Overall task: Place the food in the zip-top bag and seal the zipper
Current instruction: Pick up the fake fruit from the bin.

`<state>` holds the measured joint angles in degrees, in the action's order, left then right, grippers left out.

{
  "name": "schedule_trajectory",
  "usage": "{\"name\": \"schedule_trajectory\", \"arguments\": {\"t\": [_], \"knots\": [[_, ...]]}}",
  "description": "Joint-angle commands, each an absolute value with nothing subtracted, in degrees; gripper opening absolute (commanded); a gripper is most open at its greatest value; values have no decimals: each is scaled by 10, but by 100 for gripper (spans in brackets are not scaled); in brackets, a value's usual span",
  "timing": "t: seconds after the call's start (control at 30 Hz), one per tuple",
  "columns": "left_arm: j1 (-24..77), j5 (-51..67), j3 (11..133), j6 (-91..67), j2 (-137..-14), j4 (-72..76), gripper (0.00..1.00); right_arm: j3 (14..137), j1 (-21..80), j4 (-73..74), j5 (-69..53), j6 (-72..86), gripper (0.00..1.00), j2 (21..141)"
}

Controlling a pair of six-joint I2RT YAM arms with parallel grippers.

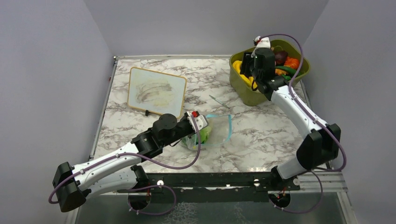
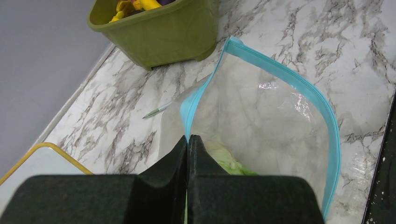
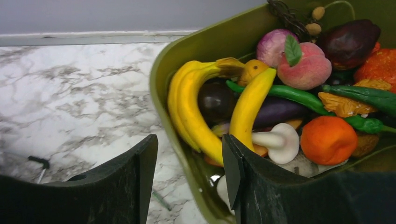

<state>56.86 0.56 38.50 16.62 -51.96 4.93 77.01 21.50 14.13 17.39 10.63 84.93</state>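
Note:
The clear zip-top bag lies mid-table with its mouth held open. My left gripper is shut on the teal-blue zipper at the bag's near mouth edge. A green lettuce lies inside the bag just past my fingers. My right gripper is open above the near-left rim of the olive-green tub, one finger outside and one inside. Yellow bananas lie between and just beyond its fingertips. An orange piece, a white mushroom and other toy produce fill the tub.
A wood-framed white board stands at the back left. A thin green stick lies on the marble between bag and tub. Grey walls close in on the table at left, back and right.

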Motion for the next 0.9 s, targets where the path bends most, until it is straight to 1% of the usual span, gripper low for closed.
{"name": "schedule_trajectory", "arguments": {"t": [0.0,0.13,0.23,0.3,0.43,0.57,0.77,0.87], "knots": [[569,6,366,164,-497,79,0,825,162,155,173,120,53,910],[570,33,365,160,-480,77,0,823,123,133,202,139,52,949],[570,33,366,155,-477,77,0,831,87,103,156,153,50,979],[570,33,369,151,-480,73,0,860,73,113,129,163,48,1006],[570,44,372,147,-482,69,0,931,58,158,145,201,48,1065],[570,39,378,146,-481,62,0,958,51,174,151,227,49,1109],[570,49,377,143,-482,64,0,1000,49,172,120,237,50,1158],[570,52,378,143,-483,62,0,1025,49,186,102,234,45,1184]]}}
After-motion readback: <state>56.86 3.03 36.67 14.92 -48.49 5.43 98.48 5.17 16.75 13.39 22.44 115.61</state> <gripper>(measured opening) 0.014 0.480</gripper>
